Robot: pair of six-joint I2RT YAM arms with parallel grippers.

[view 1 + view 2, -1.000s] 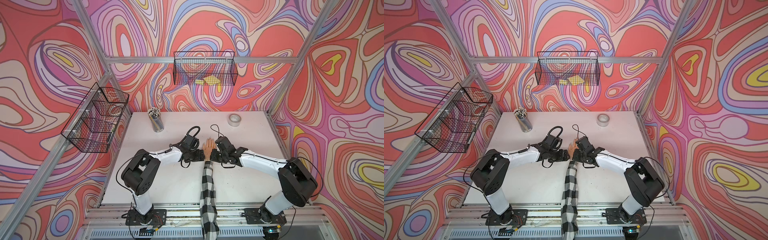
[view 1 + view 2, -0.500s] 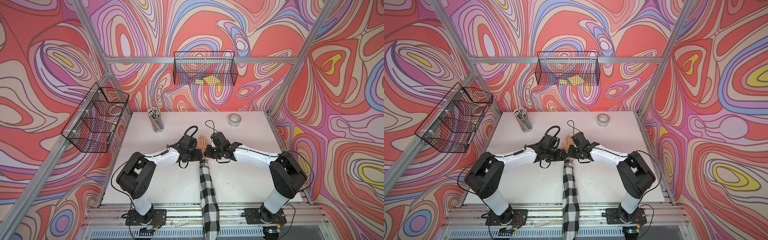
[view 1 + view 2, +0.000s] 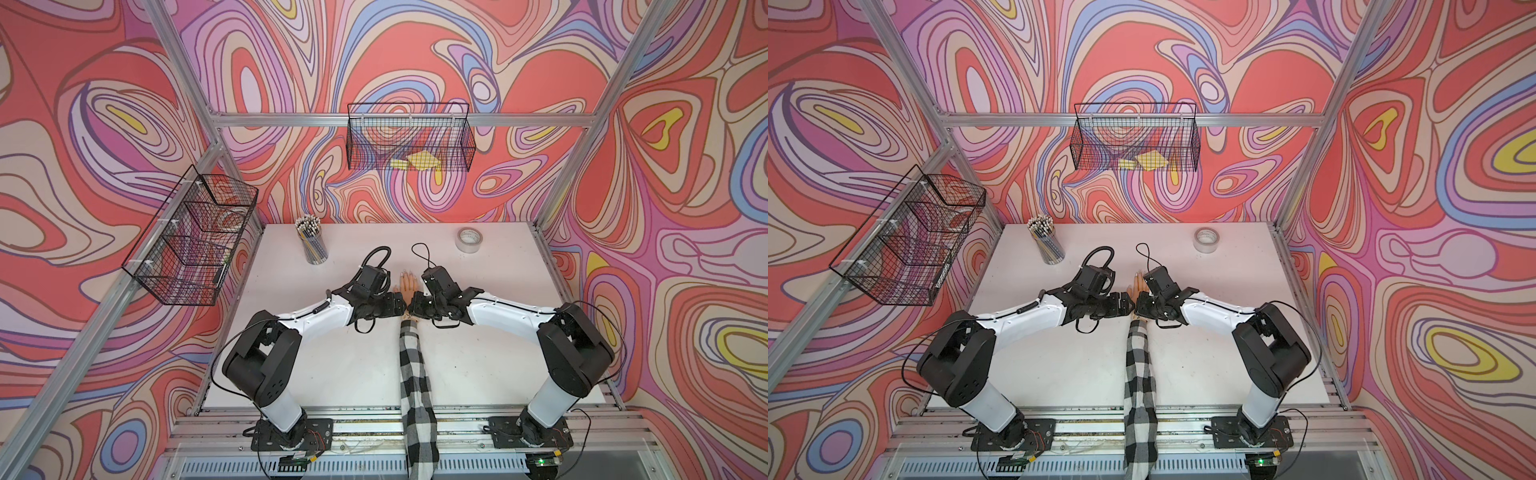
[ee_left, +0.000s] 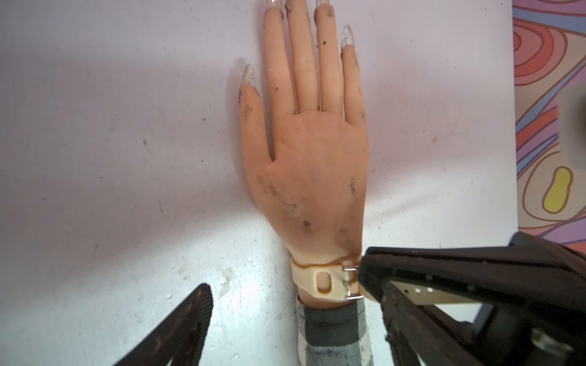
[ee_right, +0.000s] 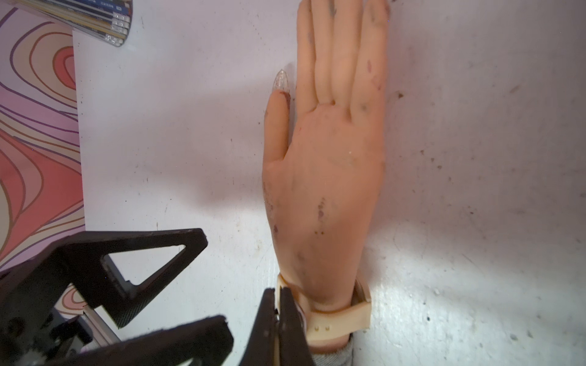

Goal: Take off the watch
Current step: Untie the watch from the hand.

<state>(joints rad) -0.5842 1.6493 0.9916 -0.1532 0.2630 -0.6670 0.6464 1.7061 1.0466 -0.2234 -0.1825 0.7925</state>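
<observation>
A mannequin hand point(image 3: 408, 286) lies palm down on the white table, its arm in a black-and-white checked sleeve point(image 3: 415, 374). The watch point(image 4: 320, 282), a cream strap with a metal buckle, circles the wrist; its face does not show. In the right wrist view my right gripper point(image 5: 279, 293) is shut on the strap point(image 5: 336, 320) at the thumb side of the wrist. My left gripper point(image 4: 296, 290) stands open, its fingers point(image 4: 193, 313) either side of the wrist without gripping it. In both top views the two grippers point(image 3: 401, 309) point(image 3: 1139, 307) meet over the wrist and hide the watch.
A cup of pencils point(image 3: 311, 245) stands at the back left and a grey tape roll point(image 3: 469, 240) at the back right. Wire baskets hang on the left wall point(image 3: 195, 237) and the back wall point(image 3: 409, 141).
The right arm has swung slightly leftward and its gripper has stayed at the wrist. The hand and sleeve have shifted slightly left and farther back. The left gripper has stayed at the wrist.
</observation>
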